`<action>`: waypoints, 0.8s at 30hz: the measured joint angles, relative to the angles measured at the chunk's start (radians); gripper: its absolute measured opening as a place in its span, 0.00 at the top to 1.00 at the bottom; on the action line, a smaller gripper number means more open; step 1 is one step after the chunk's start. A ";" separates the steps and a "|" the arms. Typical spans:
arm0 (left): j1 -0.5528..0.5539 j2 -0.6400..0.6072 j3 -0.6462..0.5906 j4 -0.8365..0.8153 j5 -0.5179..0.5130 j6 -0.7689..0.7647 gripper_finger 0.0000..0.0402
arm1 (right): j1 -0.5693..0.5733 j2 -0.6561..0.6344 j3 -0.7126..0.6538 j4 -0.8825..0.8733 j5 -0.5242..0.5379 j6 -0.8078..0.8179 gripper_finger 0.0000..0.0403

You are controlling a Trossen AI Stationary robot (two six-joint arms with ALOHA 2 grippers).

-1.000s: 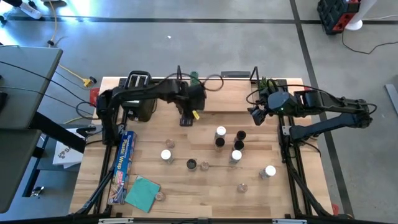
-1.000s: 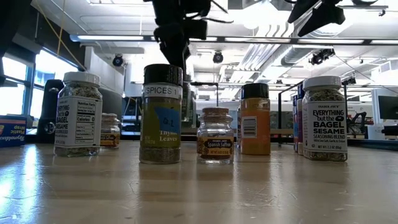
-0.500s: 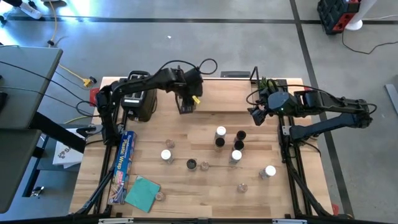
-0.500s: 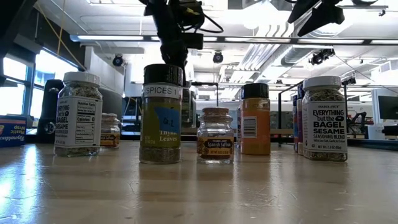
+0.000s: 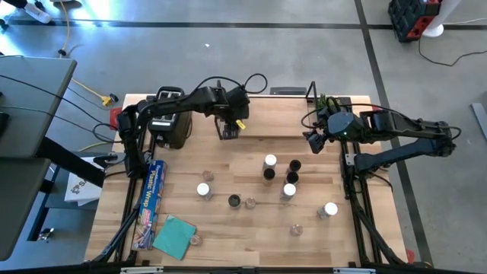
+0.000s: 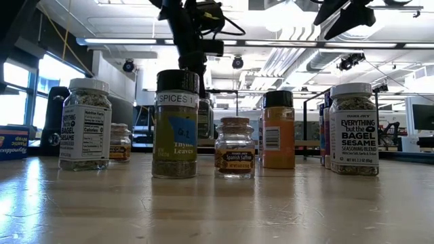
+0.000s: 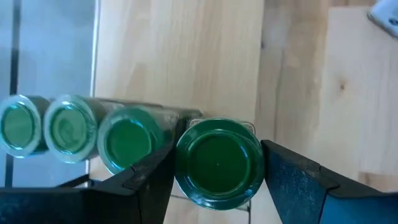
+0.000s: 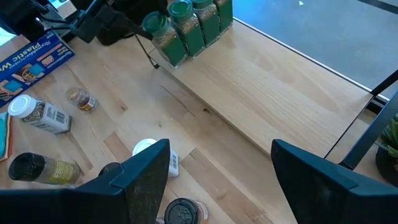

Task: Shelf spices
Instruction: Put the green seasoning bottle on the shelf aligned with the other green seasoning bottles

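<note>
Looking down: left end effector (image 5: 227, 131) over the shelf (image 5: 297, 122), left end.
Left wrist: fingers (image 7: 298, 180) flank the green-lidded jar (image 7: 217, 163), fourth in its row; grip uncertain.
Right wrist: right end effector (image 8: 217, 174) spread wide, empty, above worktop (image 8: 186, 106) jars.

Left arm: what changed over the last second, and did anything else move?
The left gripper moved from over the table back to the shelf, carrying a green-topped jar to the end of the row of three green-topped jars there. Its fingers now stand slightly off the jar, apparently releasing it. The right gripper stayed open at the shelf's right end, and the jars on the table did not move.
</note>
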 joint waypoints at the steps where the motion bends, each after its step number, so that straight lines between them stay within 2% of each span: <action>1: 0.000 0.000 0.000 0.006 -0.003 0.000 0.44 | 0.000 0.000 0.000 0.000 0.000 0.000 0.32; 24: 0.000 0.000 0.000 0.015 0.032 0.025 0.43 | 0.000 0.000 0.000 0.000 0.000 0.000 0.32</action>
